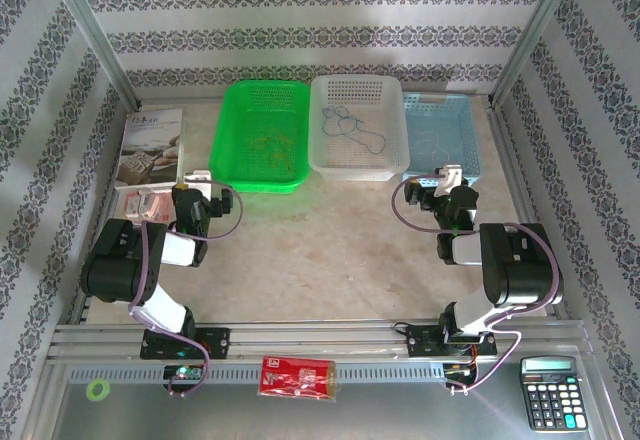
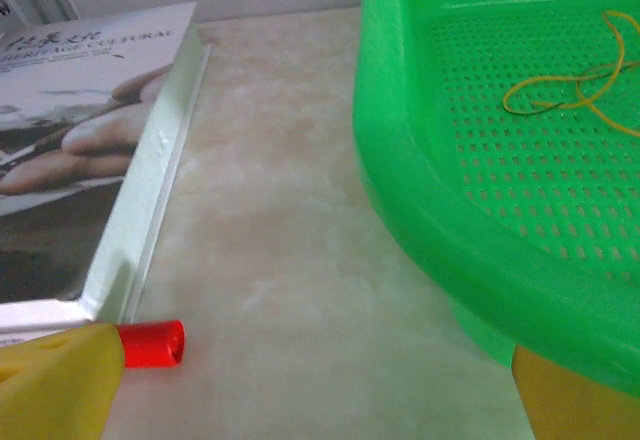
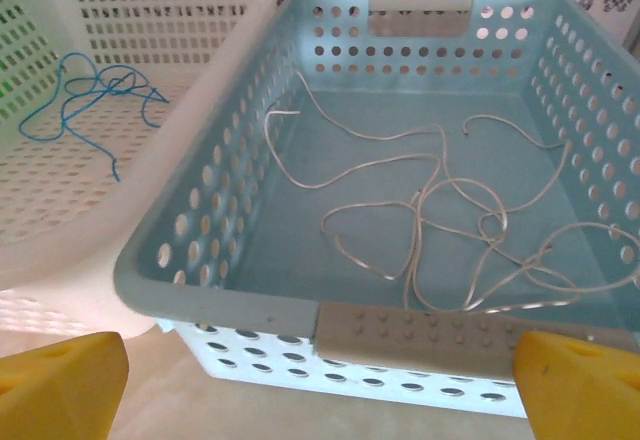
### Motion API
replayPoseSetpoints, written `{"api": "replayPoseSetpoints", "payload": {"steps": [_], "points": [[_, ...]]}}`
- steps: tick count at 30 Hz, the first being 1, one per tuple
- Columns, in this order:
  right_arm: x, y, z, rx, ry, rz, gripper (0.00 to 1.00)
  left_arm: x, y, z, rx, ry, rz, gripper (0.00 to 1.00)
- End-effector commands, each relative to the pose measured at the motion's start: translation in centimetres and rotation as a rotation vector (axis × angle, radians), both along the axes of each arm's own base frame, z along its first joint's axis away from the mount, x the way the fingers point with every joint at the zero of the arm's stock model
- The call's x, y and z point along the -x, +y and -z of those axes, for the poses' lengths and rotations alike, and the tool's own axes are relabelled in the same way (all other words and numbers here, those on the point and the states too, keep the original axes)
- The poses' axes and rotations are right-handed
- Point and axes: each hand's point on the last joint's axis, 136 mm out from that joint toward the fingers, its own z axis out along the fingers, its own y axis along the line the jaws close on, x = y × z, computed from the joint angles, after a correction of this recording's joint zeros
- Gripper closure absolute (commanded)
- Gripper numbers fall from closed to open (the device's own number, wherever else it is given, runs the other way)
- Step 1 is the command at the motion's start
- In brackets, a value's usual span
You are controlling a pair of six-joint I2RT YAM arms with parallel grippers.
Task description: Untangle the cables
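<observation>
Three baskets stand in a row at the back. A thin yellow cable (image 2: 575, 85) lies looped in the green basket (image 2: 420, 190) (image 1: 222, 140). A dark blue cable (image 3: 90, 100) (image 1: 355, 128) lies bunched in the white basket (image 3: 230, 35) (image 1: 322, 155). A pale grey cable (image 3: 420, 220) sprawls in loose loops in the light blue basket (image 3: 225, 305) (image 1: 470, 125). My left gripper (image 2: 320, 400) (image 1: 195, 180) is open over bare table, just left of the green basket's near corner. My right gripper (image 3: 320, 390) (image 1: 447, 176) is open in front of the blue basket's near rim, holding nothing.
A book (image 2: 90, 150) (image 1: 150, 145) lies left of the left gripper, with a red cap (image 2: 150, 344) at its near corner. A pink packet (image 1: 150, 205) sits below the book. A red packet (image 1: 298, 376), calculator (image 1: 552, 392) and green ring (image 1: 97, 390) lie along the front ledge.
</observation>
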Motion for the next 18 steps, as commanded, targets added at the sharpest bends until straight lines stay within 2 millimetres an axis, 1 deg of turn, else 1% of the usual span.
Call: {"api": "replayPoseSetpoints", "payload": {"steps": [1,3,5,17,18], "points": [[-0.1,-0.7,0.0,0.008,0.014,0.087,0.02,-0.7,0.1,-0.7,0.051,-0.029,0.01,0.0],[0.0,-1.0,0.1,0.047,0.019,0.132,0.02,-0.7,0.1,-0.7,0.053,-0.02,0.006,0.0],[0.0,-0.8,0.1,0.053,0.019,0.13,0.02,-0.7,0.1,-0.9,0.048,-0.038,0.012,0.0],[0.0,-0.5,0.1,0.067,0.017,0.122,0.02,-0.7,0.0,-0.8,0.049,-0.029,0.015,0.0],[-0.8,0.2,-0.8,0.061,-0.004,0.085,0.02,-0.7,0.0,-0.8,0.049,-0.029,0.015,0.0]]}}
